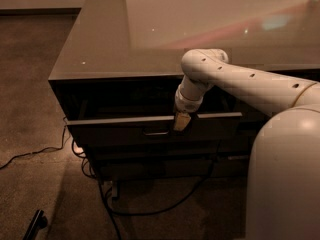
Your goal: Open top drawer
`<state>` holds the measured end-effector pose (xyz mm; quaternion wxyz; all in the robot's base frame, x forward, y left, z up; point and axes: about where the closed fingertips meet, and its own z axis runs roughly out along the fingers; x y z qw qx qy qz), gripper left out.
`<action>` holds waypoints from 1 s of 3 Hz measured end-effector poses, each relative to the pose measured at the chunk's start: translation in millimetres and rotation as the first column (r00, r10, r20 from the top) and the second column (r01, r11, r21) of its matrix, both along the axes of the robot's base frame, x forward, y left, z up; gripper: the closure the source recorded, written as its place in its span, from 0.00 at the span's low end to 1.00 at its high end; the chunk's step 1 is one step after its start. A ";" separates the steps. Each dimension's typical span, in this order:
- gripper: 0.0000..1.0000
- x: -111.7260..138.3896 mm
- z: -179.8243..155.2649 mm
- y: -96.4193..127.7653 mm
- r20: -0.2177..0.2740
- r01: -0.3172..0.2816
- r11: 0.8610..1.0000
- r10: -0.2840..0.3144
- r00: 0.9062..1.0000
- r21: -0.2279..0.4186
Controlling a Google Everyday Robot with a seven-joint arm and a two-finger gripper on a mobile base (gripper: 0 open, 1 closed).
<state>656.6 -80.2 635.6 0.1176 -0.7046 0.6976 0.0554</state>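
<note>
One drawer, the top drawer (115,131), stands partly out of the dark counter (100,49). Its upper edge shows as a pale line clear of the carcass, with a shadowed gap behind it. The gripper (181,121) sits at that edge, just right of the small bar handle (156,132), and seems to rest over the top of the front rather than on the handle. The gripper is partly open, but whether it has hold of anything cannot be told. The arm (240,79) reaches in from the right and bends down to the drawer at the wrist.

The pull looks to have stopped, with the gripper opening, and the task seems about half done. To do it well, any further pull should run straight out along the slides, level and square to the front. Contact is off-centre, so a sideways drag could rack the drawer. A steady, slow draw would keep the gripper from slipping off the edge.

Two lower drawers (150,156) sit shut beneath and are no part of the job. Cables (165,209) trail over the carpet below the counter, under the drawer's path and not in it. The robot's own base (285,174) stands near the right end of the front and may limit how far the drawer can come. A dark object (36,224) lies at the lower left, well apart.
</note>
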 end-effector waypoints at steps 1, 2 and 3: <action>0.40 0.0 0.0 0.0 0.000 0.000 1.000 0.000 1.000 0.000; 0.16 -15.8 -4.7 5.4 -0.008 -0.058 0.998 0.058 0.998 -0.005; 0.00 -46.7 -15.1 1.8 -0.033 -0.109 0.993 0.108 0.994 -0.043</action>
